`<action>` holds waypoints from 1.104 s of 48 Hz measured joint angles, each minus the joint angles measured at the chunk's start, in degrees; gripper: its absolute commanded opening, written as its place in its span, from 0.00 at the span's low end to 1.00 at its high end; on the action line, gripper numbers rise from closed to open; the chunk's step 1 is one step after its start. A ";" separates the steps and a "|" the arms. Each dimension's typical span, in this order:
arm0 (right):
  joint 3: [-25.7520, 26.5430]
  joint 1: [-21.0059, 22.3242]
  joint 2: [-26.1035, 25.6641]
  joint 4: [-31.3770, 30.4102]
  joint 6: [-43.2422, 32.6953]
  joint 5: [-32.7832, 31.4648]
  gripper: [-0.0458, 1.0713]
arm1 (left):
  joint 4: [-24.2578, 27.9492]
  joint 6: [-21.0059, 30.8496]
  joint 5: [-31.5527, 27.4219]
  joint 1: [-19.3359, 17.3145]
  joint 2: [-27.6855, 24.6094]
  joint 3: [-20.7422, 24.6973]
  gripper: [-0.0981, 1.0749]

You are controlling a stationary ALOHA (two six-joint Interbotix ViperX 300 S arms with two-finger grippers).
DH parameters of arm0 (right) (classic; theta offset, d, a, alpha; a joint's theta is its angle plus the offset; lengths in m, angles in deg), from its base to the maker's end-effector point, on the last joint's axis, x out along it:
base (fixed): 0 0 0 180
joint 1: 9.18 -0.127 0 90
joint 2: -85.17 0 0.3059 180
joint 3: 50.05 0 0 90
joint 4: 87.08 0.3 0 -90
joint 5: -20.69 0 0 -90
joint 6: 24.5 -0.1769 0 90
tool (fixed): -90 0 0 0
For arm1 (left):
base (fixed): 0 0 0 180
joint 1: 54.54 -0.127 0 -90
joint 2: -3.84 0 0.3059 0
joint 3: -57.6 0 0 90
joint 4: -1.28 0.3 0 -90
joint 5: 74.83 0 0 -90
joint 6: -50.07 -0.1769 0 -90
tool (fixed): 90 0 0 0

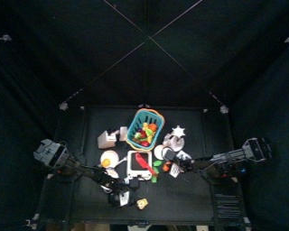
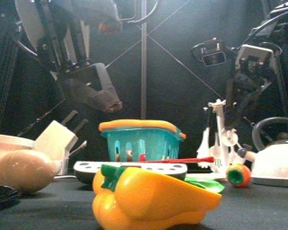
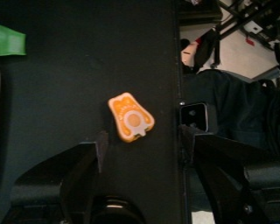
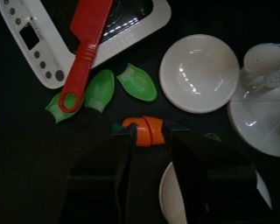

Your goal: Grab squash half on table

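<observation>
The squash half (image 2: 153,199), a lumpy yellow-orange chunk, sits alone at the front edge of the table (image 1: 190,209), filling the lower middle of the front view. From above it is a small yellow speck (image 1: 142,204) in the lower centre of the frame, apart from the clutter behind it. The left wrist view shows its cut face (image 3: 132,117) mid-frame, pale in the centre with an orange rim, lying on the bare black surface.

The left pincer (image 3: 143,144) hangs above the squash half with its jaws released and spread wide, one on each side of the chunk and touching nothing.

The right pincer (image 4: 150,147) hangs over the right side of the clutter, jaws more than half open, clasping nothing. Between its tips in the right wrist view lies a small orange piece with a green end (image 4: 143,130). Near it are three green leaf-shaped pieces (image 4: 119,84), a red utensil (image 4: 81,51) lying across a white tray (image 4: 52,44), and a white round bowl (image 4: 201,72) in the frame's upper right.

A teal basket (image 2: 141,141) holding colourful items stands at centre in the front view.
</observation>
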 measured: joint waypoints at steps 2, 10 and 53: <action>0.00 -0.09 0.00 0.09 0.00 -0.09 0.67 | 0.09 0.00 -0.53 0.26 -0.88 0.97 0.92; 0.00 -0.79 0.00 0.00 0.00 0.00 0.67 | 0.44 0.00 -2.90 0.35 -4.04 4.66 0.92; -0.88 -2.37 0.00 0.09 0.00 0.35 0.67 | 5.36 0.00 -6.24 -2.55 -12.83 9.58 0.92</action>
